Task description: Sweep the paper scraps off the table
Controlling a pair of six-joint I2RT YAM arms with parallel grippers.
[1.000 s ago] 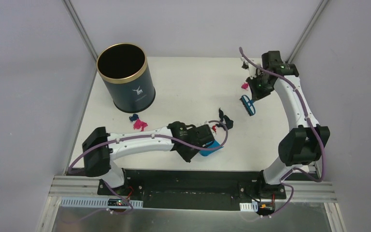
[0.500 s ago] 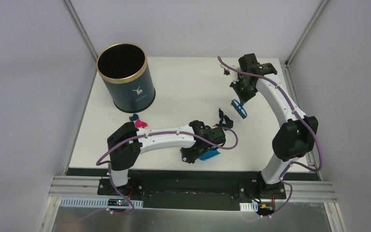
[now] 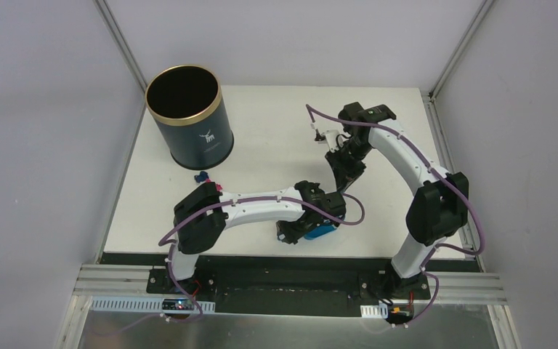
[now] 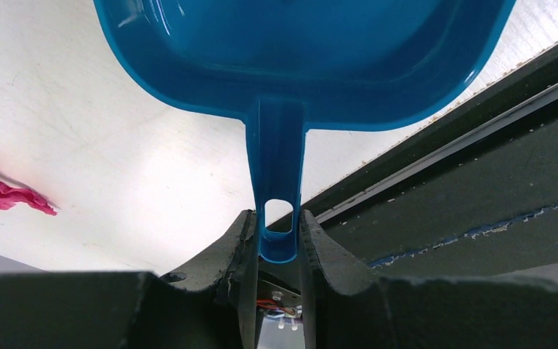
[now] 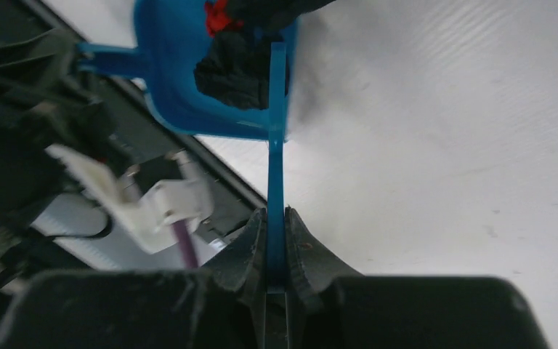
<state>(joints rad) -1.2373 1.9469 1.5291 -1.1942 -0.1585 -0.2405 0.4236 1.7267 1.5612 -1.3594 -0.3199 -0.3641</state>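
Note:
My left gripper [image 3: 302, 228] is shut on the handle [image 4: 276, 182] of the blue dustpan [image 4: 298, 58], which lies on the white table [image 3: 276, 123] near its front edge. My right gripper [image 3: 344, 174] is shut on the blue brush handle [image 5: 277, 182], with the brush head at the dustpan's mouth [image 5: 182, 87]. A black scrap [image 5: 234, 69] and a red scrap [image 5: 218, 13] sit at the pan's mouth against the brush. A blue scrap [image 3: 201, 176] and a pink scrap [image 3: 216, 188] lie near the bin. The pink one also shows in the left wrist view [image 4: 3, 193].
The dark navy gold-rimmed bin [image 3: 189, 116] stands at the table's far left. The black front rail [image 4: 465, 189] runs just beside the dustpan. My left arm [image 3: 254, 207] stretches across the near half of the table.
My right arm swung the brush from the far right leftward and nearer, up to the dustpan. The left arm lowered the dustpan slightly. The black and red scraps are now at the pan.

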